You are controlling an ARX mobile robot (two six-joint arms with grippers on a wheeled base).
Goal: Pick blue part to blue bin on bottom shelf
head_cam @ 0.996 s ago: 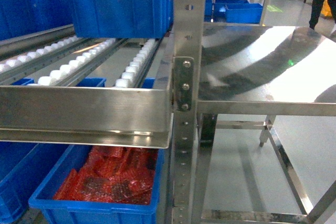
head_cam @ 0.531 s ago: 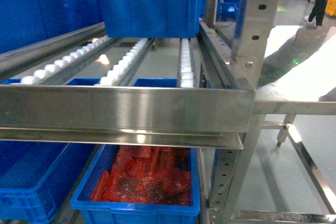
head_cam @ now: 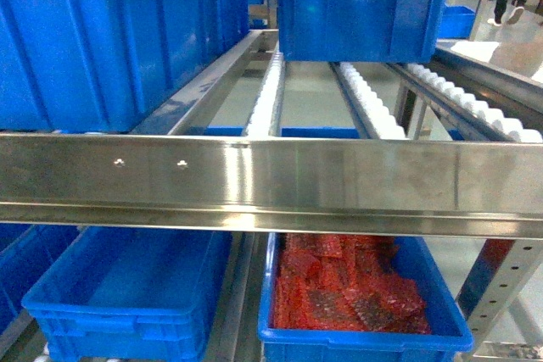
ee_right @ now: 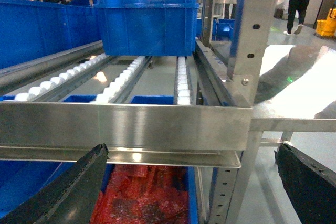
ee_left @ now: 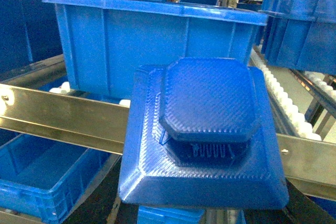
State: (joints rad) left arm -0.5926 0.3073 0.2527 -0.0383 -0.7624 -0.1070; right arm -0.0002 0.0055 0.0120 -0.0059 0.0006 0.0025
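Nearest, borne at the left gripper: square stepped blue plastic part, not yet binned; grip hidden, closure not discernible. Right gripper spread wide, empty. Swung leftward within the last second: steel table lost, riveted stainless front rail of the upper shelf spanning the head view, large blue plastic bin revealed far left on the rollers. Approach judged unfinished.

Warehouse: steel roller racks holding blue bins
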